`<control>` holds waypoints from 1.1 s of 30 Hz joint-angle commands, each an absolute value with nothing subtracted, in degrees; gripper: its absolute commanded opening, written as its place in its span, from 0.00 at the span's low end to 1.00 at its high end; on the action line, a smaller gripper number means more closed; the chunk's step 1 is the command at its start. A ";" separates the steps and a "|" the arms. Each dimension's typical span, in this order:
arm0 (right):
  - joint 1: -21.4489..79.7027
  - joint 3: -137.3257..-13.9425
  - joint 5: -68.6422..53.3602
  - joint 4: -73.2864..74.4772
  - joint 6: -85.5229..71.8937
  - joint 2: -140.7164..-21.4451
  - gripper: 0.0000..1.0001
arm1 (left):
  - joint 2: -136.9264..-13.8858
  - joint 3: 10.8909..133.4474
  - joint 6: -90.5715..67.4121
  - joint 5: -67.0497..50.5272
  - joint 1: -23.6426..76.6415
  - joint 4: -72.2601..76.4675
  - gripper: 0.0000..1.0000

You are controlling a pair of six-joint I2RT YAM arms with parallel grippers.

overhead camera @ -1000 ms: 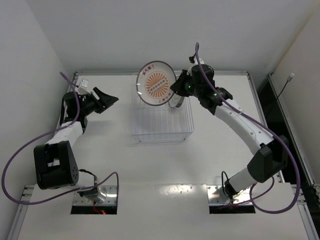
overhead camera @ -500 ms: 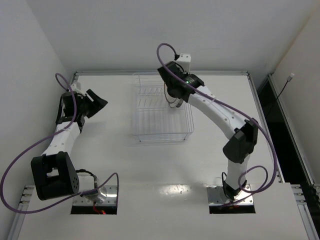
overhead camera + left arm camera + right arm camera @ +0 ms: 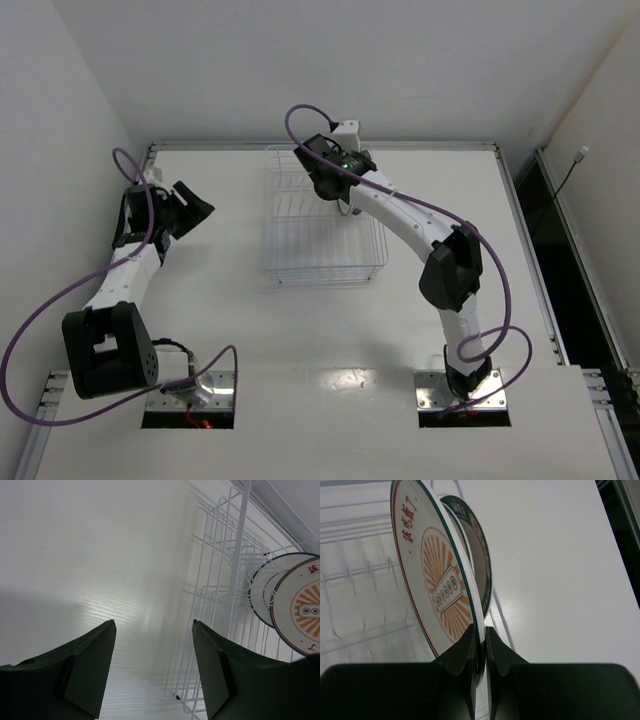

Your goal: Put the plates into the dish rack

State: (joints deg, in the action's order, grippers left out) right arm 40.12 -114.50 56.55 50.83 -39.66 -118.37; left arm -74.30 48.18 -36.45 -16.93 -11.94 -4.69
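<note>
One orange-sunburst plate [image 3: 435,580], pinched in the right tool [image 3: 479,630], stands face-to-face beside the dark-rimmed plate [image 3: 481,555] in the dish rack [image 3: 350,572] by the far edge of the counter [image 3: 450,190]; left tool [image 3: 153,625] gapes empty.

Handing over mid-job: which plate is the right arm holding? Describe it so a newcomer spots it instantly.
Start at the wire dish rack, where the right arm reaches in. Pinched on edge in that arm's jaws is a white plate with an orange sunburst centre and red characters near its rim. The plate just behind it has a dark green rim band instead.
</note>
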 commanded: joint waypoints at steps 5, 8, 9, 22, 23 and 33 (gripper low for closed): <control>39.29 -121.89 55.20 45.97 -34.98 -124.62 0.00 | -75.41 50.45 -35.68 -17.40 -11.87 -4.22 0.59; 39.29 -123.31 53.88 46.58 -33.84 -126.74 0.00 | -75.94 50.45 -35.68 -17.40 -11.87 -4.22 0.59; 39.29 -123.31 53.18 46.06 -33.23 -126.74 0.00 | -75.94 50.45 -35.68 -17.40 -11.87 -4.22 0.59; 38.76 -121.20 52.54 46.84 -29.36 -117.26 0.45 | -76.99 50.98 -34.54 -18.46 -11.87 -3.69 0.59; 38.76 -121.20 53.08 46.85 -28.83 -116.29 0.49 | -76.99 50.98 -34.54 -18.46 -11.87 -3.69 0.59; 36.39 -120.06 38.08 49.22 -21.09 -109.07 0.94 | -76.46 50.98 -34.01 -16.88 -11.87 -3.69 0.59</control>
